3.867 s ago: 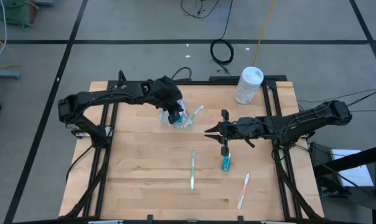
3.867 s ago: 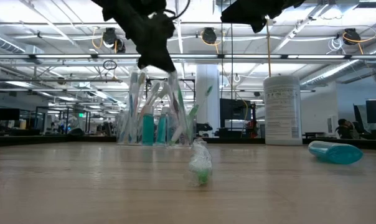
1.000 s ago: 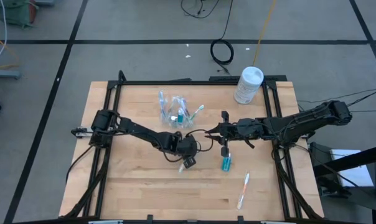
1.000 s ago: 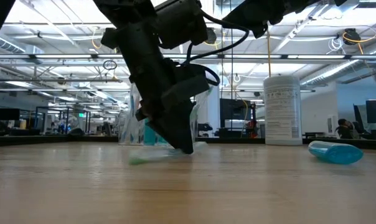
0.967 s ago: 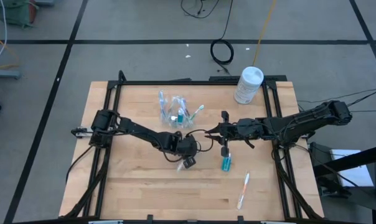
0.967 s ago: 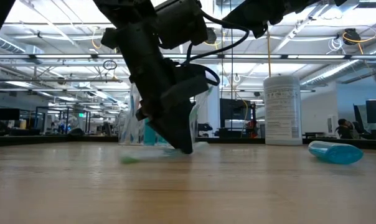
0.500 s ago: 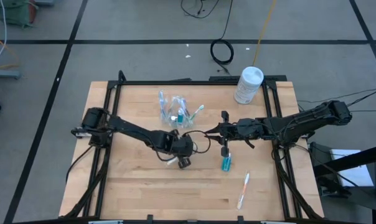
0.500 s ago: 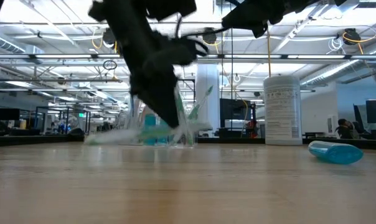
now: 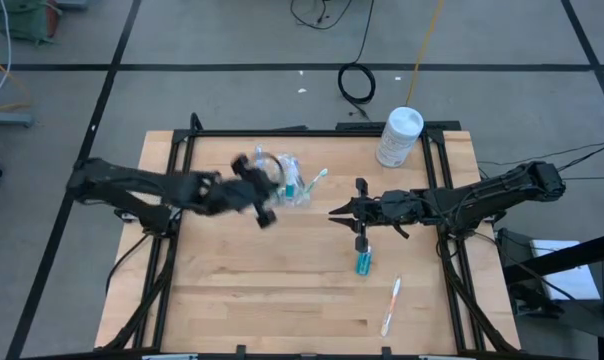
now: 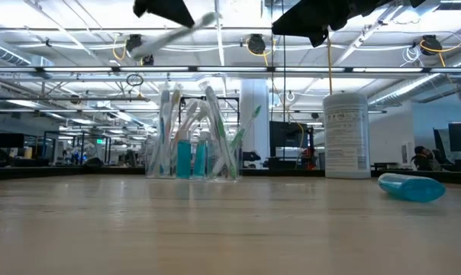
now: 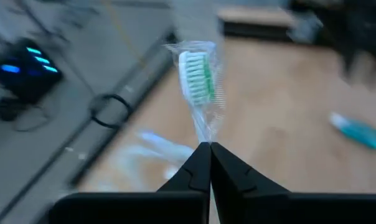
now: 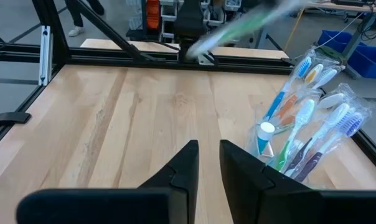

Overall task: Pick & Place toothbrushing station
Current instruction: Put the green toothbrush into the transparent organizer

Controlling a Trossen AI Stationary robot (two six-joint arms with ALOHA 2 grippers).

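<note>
The clear cup [image 9: 282, 180] with several toothbrushes and a blue tube stands upright on the wood table [image 9: 212, 290], far of centre; it also shows in the low view [image 10: 192, 149] and the right wrist view [image 12: 306, 124]. My left gripper [image 9: 265, 200] hovers high beside the cup, shut on a wrapped green-bristled toothbrush [image 11: 197, 74]. My right gripper [image 9: 334, 213] is nearly shut and empty, right of the cup. A blue toothpaste tube [image 9: 363, 262] and another toothbrush [image 9: 391, 305] lie flat on the table. My left gripper pinches the wrapped toothbrush between its two shut fingertips, on the clear wrapper just behind the head [image 11: 205, 134]. The green head sticks out past the fingertips; the rest of the handle sticks out on the other side of the fingers. The brush is lifted clear of the table [image 10: 173, 34].
A white cylindrical canister [image 9: 399, 137] stands at the far right corner and shows in the low view [image 10: 345, 135]. Black frame rails [image 9: 177, 230] run along the table's sides.
My left gripper, shut on the green toothbrush, has risen from the table's middle and swung toward the far left, up beside the cup. The toothbrush, whose free end trailed along the table, is now lifted clear and carried high.
</note>
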